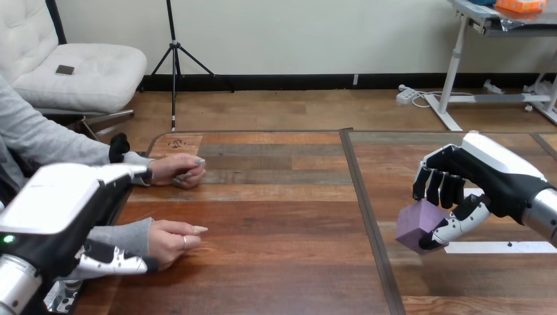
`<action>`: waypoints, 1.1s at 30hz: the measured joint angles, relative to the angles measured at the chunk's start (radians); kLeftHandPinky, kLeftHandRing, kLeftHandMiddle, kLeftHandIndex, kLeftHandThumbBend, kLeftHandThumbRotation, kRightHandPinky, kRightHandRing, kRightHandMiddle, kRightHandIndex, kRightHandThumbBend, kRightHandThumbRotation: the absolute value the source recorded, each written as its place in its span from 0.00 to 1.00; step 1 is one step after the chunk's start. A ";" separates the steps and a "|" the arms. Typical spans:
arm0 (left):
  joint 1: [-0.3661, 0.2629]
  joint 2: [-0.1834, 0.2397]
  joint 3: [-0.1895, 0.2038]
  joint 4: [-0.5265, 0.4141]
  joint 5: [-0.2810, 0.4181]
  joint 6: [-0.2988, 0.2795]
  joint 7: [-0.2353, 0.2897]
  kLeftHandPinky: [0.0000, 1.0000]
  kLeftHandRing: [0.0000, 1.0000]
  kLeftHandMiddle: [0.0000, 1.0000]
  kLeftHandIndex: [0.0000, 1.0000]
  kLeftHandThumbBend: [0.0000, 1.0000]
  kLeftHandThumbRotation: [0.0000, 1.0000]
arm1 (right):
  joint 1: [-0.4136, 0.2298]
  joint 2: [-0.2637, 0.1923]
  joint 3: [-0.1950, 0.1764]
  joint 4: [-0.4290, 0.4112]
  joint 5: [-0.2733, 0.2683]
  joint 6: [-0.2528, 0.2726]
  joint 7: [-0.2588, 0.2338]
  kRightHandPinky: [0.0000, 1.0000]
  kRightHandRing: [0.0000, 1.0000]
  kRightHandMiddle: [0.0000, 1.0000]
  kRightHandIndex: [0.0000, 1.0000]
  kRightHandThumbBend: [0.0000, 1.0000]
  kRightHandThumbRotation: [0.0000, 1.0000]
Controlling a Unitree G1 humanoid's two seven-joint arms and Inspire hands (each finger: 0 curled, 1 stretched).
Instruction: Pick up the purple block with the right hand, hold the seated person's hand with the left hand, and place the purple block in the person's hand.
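Right of frame, the right hand [487, 178] pinches the purple block [419, 224] between curled fingers [436, 187] and thumb; likely light, rigid, flat-sided.

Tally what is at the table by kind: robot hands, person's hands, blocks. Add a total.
Robot hands: 2 (left hand, right hand)
Person's hands: 2 (farther hand, nearer hand)
Purple block: 1, held in the right hand
Total: 5
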 measured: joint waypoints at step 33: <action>-0.094 0.095 -0.158 0.229 0.139 0.096 0.082 0.77 0.81 0.83 0.81 1.00 0.27 | 0.000 0.000 0.000 0.004 0.000 -0.001 -0.001 0.36 0.39 0.42 0.41 0.91 0.00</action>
